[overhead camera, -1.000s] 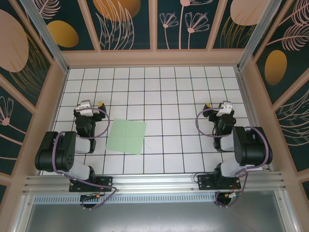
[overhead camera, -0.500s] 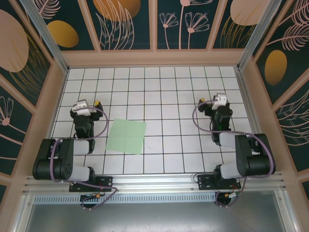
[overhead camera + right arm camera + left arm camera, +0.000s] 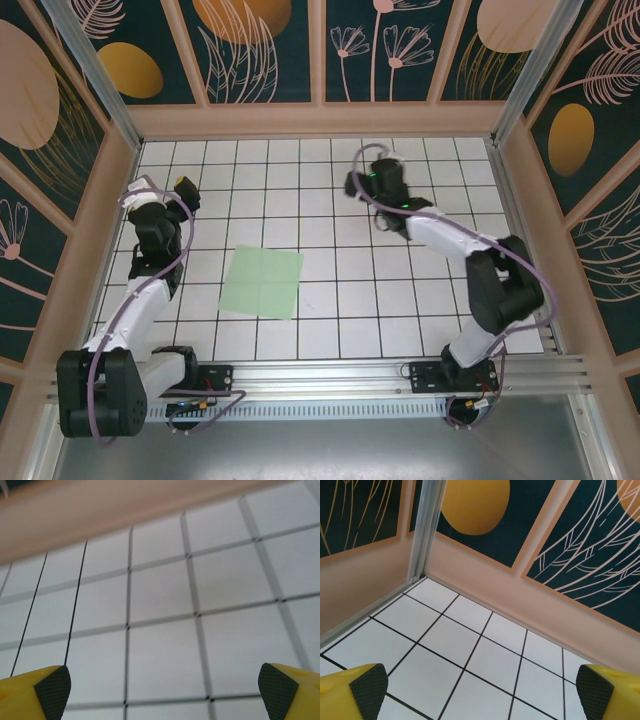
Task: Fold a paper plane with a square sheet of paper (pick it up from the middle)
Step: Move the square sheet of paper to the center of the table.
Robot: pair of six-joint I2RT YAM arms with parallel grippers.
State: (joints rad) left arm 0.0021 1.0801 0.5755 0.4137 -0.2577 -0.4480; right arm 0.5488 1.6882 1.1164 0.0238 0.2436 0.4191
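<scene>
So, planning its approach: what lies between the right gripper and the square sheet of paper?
Top external view: bare white tiles between the right gripper and the square sheet of paper.

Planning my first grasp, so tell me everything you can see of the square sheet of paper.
The square sheet of paper is pale mint-green, with faint crossing creases. It lies flat and unfolded, turned slightly off the grid, left of centre on the white tiled table. Only the table touches it.
</scene>
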